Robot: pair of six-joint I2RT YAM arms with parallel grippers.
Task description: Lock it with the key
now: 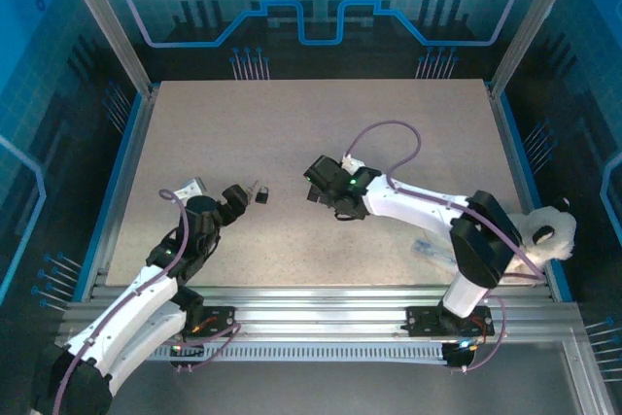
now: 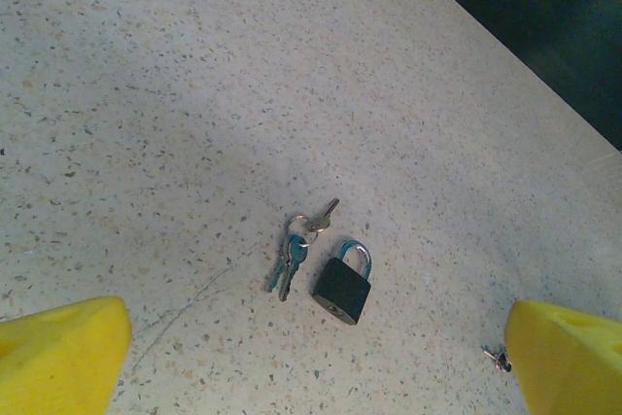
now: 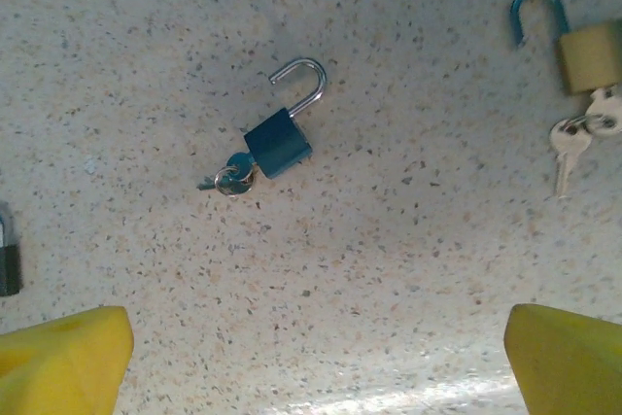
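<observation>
A black padlock point(image 2: 342, 285) with its shackle down lies flat on the speckled table, and a bunch of keys point(image 2: 293, 252) on a ring lies just left of it. My left gripper point(image 2: 317, 364) hangs open above and short of both, its yellow fingers point(image 2: 60, 357) far apart. A blue padlock point(image 3: 279, 142) lies with its silver shackle swung open and a key point(image 3: 229, 178) stuck in its base. My right gripper point(image 3: 316, 362) is open above the table, short of that lock. From above, the black padlock point(image 1: 260, 193) sits between the left gripper point(image 1: 237, 199) and the right gripper point(image 1: 319, 188).
A brass padlock point(image 3: 589, 55) with an open bluish shackle and hanging keys point(image 3: 572, 139) lies at the upper right of the right wrist view. The table point(image 1: 292, 133) is walled by aluminium posts and blue panels. A purple cable point(image 1: 389, 128) loops over the right arm.
</observation>
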